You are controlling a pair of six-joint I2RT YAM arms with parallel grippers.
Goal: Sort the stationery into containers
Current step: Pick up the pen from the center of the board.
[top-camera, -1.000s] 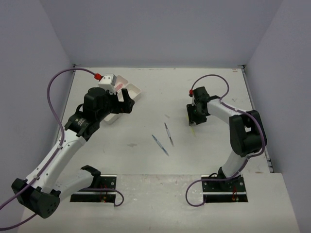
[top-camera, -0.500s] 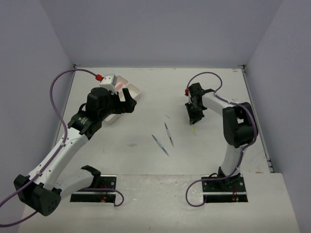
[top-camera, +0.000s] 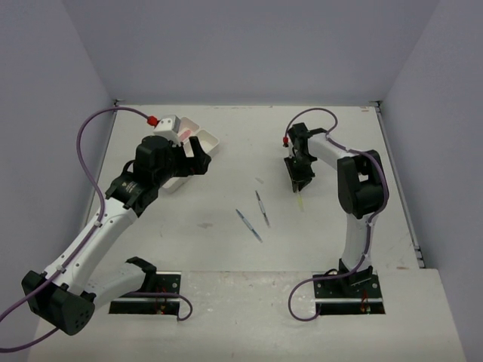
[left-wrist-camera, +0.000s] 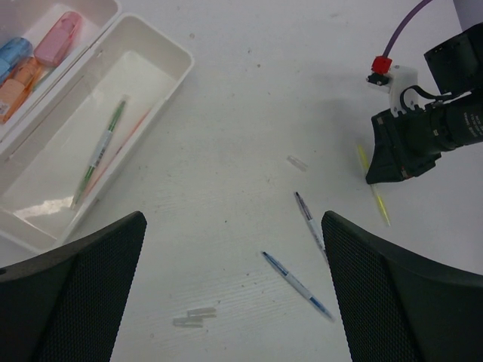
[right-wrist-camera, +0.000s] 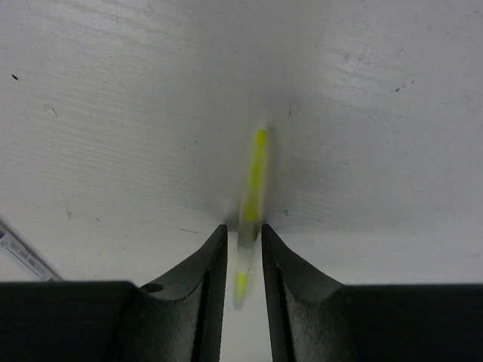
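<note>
The yellow pen (right-wrist-camera: 253,188) lies on the table right of centre, well apart from the trays at the far left. My right pincer (right-wrist-camera: 244,234) is down on it, fingers narrow, one on each side of the barrel, pinching it near the middle. A second ago those fingers stood wider and my forearm reached in from further right. Since then the wrist has swung round to line up with the pen and the fingers have closed in. The pen looks smeared in my wrist view, so I judge it is shifting in the grip; I cannot tell whether it has left the table. If the pinch holds, what remains for this pen is the carry across to the pen tray (left-wrist-camera: 177,56).

My left pincer (left-wrist-camera: 232,249) gapes wide and empty, hovering by the trays.

The count:
- **Trays:** two, side by side.
- **Marker tray (left-wrist-camera: 113,11):** three markers show, the pink marker (left-wrist-camera: 59,38), the blue marker (left-wrist-camera: 15,53) and the orange marker (left-wrist-camera: 19,83).
- **Pen tray:** two, a green pen (left-wrist-camera: 102,147) and a thin orange pen (left-wrist-camera: 128,128).
- **Loose on the table:** three pens, the yellow one, the right blue pen (left-wrist-camera: 308,219) and the left blue pen (left-wrist-camera: 294,283).
- **Small clear bits:** three, a single clear cap (left-wrist-camera: 296,162) and a pair of clear bits (left-wrist-camera: 195,317).
</note>
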